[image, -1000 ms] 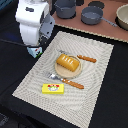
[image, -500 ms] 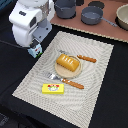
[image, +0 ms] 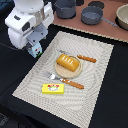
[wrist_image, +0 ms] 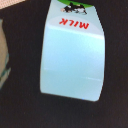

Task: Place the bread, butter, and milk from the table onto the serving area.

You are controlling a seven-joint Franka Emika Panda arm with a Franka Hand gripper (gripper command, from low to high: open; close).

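The milk (image: 36,51), a small light-blue carton with red, black and green markings, stands on the black table just off the middle of the serving area's left edge in the exterior view. My gripper (image: 33,43) hangs right above it, plainly visible below the white arm. In the wrist view the milk (wrist_image: 72,55) fills the picture, both its sides are free and one finger shows at the left edge. The bread (image: 68,62) lies on the round tan plate (image: 59,72). The butter (image: 53,88) lies flat on the mat near its front edge.
An orange-handled knife (image: 86,58) and fork (image: 70,82) flank the plate. A brown board (image: 107,29) behind the mat holds grey pots (image: 91,14). A tan bowl (image: 123,15) stands at the far right.
The arm has shifted a little toward the exterior view's left and come down over the milk. The bread and the butter have not moved.
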